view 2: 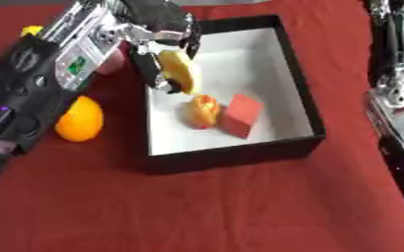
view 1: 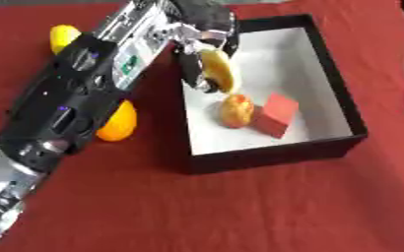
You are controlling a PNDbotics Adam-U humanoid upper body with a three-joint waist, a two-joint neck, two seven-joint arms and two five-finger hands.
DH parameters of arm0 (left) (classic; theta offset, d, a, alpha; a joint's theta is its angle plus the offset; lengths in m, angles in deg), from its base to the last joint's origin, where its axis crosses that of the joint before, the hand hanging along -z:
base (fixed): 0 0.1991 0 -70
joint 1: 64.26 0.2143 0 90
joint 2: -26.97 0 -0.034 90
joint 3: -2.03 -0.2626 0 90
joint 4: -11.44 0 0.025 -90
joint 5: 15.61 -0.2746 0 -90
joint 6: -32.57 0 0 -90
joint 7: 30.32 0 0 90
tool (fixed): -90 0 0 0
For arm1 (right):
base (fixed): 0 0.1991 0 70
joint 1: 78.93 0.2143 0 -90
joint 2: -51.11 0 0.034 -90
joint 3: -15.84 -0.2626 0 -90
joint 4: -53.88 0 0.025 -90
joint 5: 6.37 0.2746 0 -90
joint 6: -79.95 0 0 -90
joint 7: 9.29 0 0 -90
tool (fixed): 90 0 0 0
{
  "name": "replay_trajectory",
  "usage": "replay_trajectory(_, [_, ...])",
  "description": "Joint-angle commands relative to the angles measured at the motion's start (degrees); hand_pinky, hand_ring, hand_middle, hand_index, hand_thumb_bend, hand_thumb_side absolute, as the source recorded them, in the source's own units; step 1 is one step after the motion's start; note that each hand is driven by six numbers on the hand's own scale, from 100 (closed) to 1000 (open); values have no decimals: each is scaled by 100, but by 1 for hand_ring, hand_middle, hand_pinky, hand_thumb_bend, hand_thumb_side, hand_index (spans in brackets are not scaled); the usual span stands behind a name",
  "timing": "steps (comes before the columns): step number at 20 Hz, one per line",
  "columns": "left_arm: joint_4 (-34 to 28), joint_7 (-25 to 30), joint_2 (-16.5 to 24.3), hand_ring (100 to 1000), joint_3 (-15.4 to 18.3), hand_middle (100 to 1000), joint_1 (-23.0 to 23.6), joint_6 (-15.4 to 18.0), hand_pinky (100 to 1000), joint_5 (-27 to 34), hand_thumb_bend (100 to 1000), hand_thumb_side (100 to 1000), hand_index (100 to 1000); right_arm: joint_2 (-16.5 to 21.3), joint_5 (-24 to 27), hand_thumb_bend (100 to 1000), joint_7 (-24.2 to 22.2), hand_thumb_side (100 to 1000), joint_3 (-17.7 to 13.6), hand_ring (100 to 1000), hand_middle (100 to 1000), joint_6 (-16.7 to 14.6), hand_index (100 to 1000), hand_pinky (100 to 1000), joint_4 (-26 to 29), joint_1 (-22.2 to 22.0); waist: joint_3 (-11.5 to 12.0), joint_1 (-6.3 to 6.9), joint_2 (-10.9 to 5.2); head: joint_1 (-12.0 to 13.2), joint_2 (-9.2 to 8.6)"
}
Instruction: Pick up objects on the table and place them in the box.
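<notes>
My left hand reaches over the left wall of the black box, fingers curled round a pale yellow curved fruit that hangs inside the box above its white floor. On that floor lie a yellow-red apple and a red block, side by side. An orange sits on the red cloth left of the box, partly under my forearm. A yellow object shows at the far left behind the arm. My right arm stands at the right edge; its hand is partly in sight.
A red cloth covers the table, with open room in front of the box. My left forearm crosses the left side diagonally. A pink object peeks out beside the arm near the box's left wall.
</notes>
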Motion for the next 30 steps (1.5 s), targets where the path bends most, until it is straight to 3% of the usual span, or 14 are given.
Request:
replay_trajectory(1, [-71,-64,-39,669,67,629,-93,-15,682,-11,459,289,611,97,12,100,-13,758,-36,816,871,-1,923,962,61,73,-12,-25,-87,15,-10])
replay_trajectory(3, [-35,11,-66,736,67,725,-64,17,730,61,546,421,749,89,11,100,-14,758,-36,816,870,-1,923,962,50,76,-19,-24,-88,12,-10])
replay_trajectory(4, [-18,63,-67,778,74,783,-52,27,761,94,638,531,815,88,9,100,-13,761,-38,816,870,-1,923,961,46,73,-20,-23,-89,6,-10])
replay_trajectory(6, [-5,164,-58,839,89,861,-46,27,812,108,759,651,911,90,8,100,-8,757,-43,816,870,-4,923,961,43,68,-20,-21,-94,-2,-10])
replay_trajectory(9, [-33,289,-40,847,148,869,-53,-2,817,79,869,678,942,91,12,100,5,756,-48,816,870,-9,922,961,42,65,-16,-19,-103,-1,-10])
replay_trajectory(13, [-104,363,-15,842,237,864,-42,-55,812,133,847,681,941,95,16,100,19,753,-52,816,870,-16,922,961,43,67,-3,-22,-112,-10,-10])
replay_trajectory(20, [-345,426,273,813,452,827,-27,-286,785,442,671,681,892,136,22,100,78,723,-96,816,870,-61,921,960,66,61,45,0,-137,-62,-10])
replay_trajectory(27, [-238,419,1638,814,1173,826,75,-989,775,1258,593,679,883,312,-14,100,191,707,-174,814,869,-79,921,960,46,-96,203,108,-152,-247,-10])
replay_trajectory(30, [19,450,2137,822,1498,832,155,-1230,784,1467,608,644,888,343,-27,100,198,706,-179,814,869,-68,921,959,30,-116,245,112,-149,-287,-10])
